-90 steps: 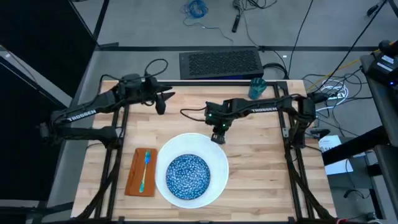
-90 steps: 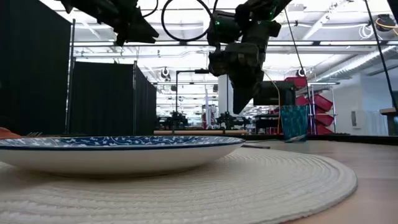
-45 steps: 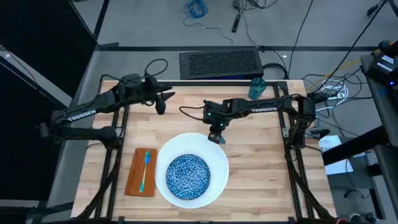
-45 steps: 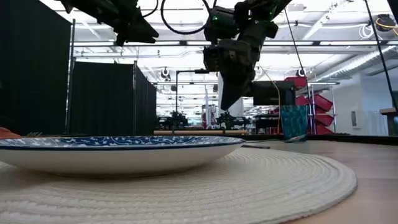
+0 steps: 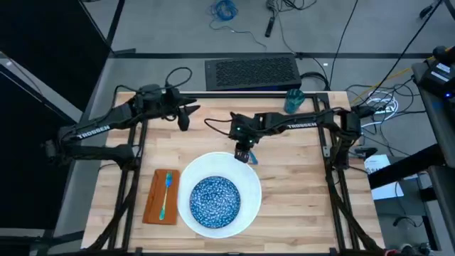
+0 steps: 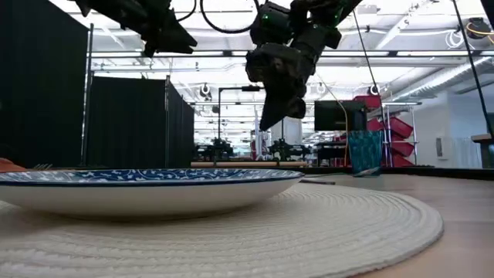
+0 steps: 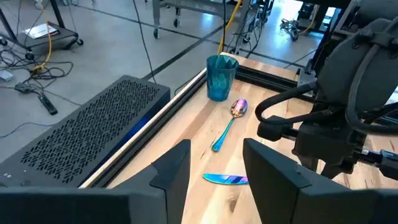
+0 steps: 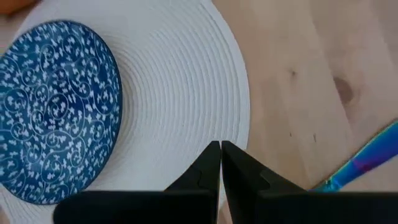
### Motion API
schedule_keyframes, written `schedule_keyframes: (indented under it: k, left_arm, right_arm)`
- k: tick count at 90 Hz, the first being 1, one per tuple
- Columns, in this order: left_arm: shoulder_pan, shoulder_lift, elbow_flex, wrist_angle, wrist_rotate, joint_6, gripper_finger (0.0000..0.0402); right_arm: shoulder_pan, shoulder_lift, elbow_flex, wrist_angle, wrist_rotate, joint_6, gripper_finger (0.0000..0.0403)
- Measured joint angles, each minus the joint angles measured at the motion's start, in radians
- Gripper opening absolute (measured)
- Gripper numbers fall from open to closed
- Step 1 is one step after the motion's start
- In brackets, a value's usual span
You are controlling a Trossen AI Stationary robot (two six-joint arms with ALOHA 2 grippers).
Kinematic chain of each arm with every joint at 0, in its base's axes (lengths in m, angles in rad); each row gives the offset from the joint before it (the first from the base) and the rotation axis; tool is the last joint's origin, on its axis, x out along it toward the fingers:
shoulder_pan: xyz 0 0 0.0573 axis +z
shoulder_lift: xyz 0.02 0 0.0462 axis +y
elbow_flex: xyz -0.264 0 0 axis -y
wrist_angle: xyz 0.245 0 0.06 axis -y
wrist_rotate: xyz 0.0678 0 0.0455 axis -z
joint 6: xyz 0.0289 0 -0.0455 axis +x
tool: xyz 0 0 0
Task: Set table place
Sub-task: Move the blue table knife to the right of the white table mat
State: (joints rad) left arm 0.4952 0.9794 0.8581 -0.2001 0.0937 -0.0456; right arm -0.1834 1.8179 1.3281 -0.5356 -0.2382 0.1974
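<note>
Table (image 5: 298, 178) wood; room (image 6: 231, 116) bright.

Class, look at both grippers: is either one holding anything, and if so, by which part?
Nothing is held. The right gripper is shut on nothing, above the white mat's edge. The left gripper is open and empty, at the table's far side.

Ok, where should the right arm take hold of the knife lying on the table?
Probably mid-length, across its narrow width, from straight above: the knife lies flat on the table, so only its thin edges offer purchase. The right gripper is shut; open it first.
</note>
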Motion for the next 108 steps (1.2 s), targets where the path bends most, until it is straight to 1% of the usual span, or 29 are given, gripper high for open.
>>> schedule_keyframes:
  k: [32, 74, 84, 108]
  left_arm:
    - [0.0, 0.0, 0.0, 0.0, 0.0, -0.001, 0.0134]
    - [0.0, 0.0, 0.0, 0.017, 0.0, -0.001, 0.0134]
    - [0.0, 0.0, 0.0, 0.034, 0.0, -0.001, 0.0134]
    - [-0.015, 0.07, 0.0, 0.038, 0.017, -0.005, 0.0134]
  right_arm:
    - [-0.004, 0.0, 0.0, 0.124, 0.0, -0.019, 0.0]
    - [-0.004, 0.0, 0.0, 0.175, 0.0, -0.018, 0.0]
    - [-0.005, 0.0, 0.0, 0.174, 0.0, 0.009, 0.0]
    - [-0.005, 0.0, 0.0, 0.227, 0.001, -0.063, 0.0]
